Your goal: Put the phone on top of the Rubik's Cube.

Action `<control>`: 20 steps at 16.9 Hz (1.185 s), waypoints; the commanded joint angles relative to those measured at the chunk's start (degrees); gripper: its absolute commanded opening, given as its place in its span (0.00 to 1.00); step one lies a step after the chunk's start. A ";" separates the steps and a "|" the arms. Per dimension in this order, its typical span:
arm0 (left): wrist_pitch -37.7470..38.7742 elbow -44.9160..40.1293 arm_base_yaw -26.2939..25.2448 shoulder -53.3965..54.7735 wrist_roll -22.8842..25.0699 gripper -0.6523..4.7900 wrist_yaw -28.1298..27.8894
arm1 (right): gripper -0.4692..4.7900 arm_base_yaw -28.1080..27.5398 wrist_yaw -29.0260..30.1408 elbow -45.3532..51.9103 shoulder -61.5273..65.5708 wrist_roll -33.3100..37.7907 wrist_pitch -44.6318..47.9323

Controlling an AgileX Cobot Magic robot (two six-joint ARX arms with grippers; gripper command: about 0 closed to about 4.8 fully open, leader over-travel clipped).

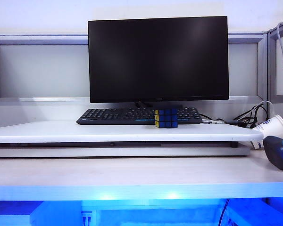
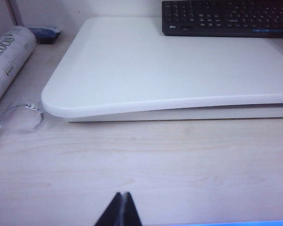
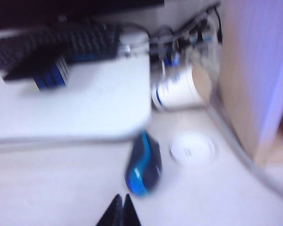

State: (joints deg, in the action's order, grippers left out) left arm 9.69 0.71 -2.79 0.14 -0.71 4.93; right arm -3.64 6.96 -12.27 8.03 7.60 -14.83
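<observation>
One monitor [image 1: 158, 59] stands dark at the back, and one white raised board [image 1: 122, 132] lies on the desk [image 1: 132, 174] before it. One black keyboard [image 1: 139, 116] rests on that board. One Rubik's Cube [image 1: 166, 118] sits just in front of the keyboard, its blue face to the exterior camera. One phone [image 3: 35, 63] lies flat on top of the cube, seen only in the blurred right wrist view as a dark slab. One paper cup [image 1: 273, 127] lies on its side at the board's right end, one blue mouse [image 1: 278, 152] near it, with cables [image 1: 247, 115] behind. One shuttlecock tube [image 2: 9, 61] lies left of the board. Two grippers show only in the wrist views: left gripper [image 2: 120, 212] and right gripper [image 3: 118, 212], each with jaws pressed together, empty, low over the bare desk.
</observation>
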 commanded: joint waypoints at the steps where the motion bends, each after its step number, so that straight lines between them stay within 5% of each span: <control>1: 0.55 -0.02 -0.09 0.02 0.24 0.11 -0.20 | 0.07 0.07 -1.92 3.61 -5.84 0.11 -3.82; 20: 0.50 0.00 -0.07 0.02 0.24 0.11 0.22 | 0.07 0.09 -4.07 8.70 -7.80 -0.15 -6.88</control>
State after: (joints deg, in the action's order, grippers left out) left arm 9.69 0.73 -2.76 0.14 -0.73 4.95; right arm -3.60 3.03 -3.97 0.27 7.60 -21.74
